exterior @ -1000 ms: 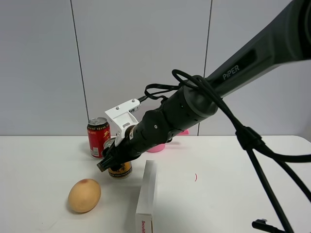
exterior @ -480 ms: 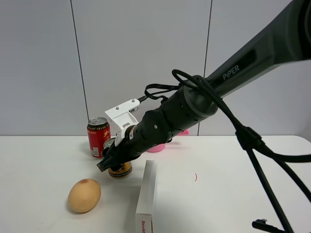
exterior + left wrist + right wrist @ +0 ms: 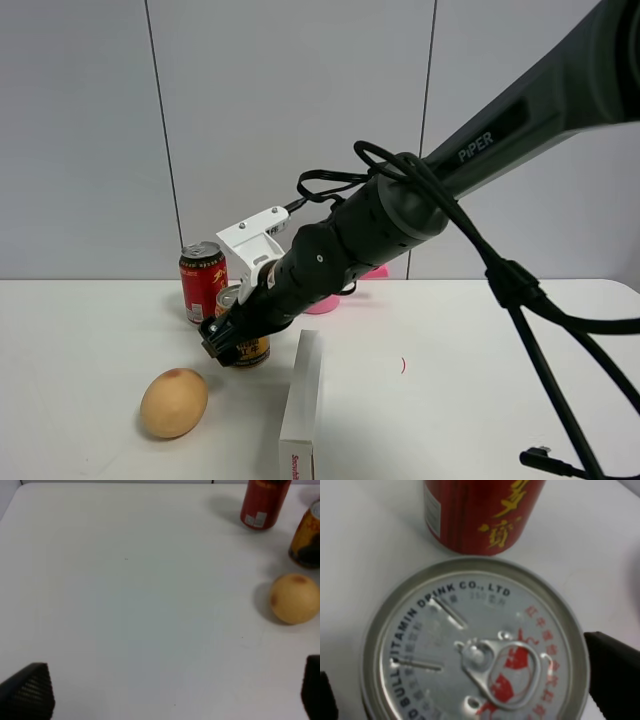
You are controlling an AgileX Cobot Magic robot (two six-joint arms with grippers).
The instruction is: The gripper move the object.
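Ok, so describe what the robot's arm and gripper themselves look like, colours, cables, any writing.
The arm is smooth dark grey with white PiPER lettering. A white angular bracket sits on its black, rounded wrist. Black cables loop over the wrist and trail down. The right gripper is black; the left gripper's fingers are black with a fine ribbed texture.

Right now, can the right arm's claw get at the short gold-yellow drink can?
Probably yes. The right claw hangs directly over the short gold-yellow drink can, its black fingers open and flanking the silver top. The taller red can stands close beside it, but not between them.
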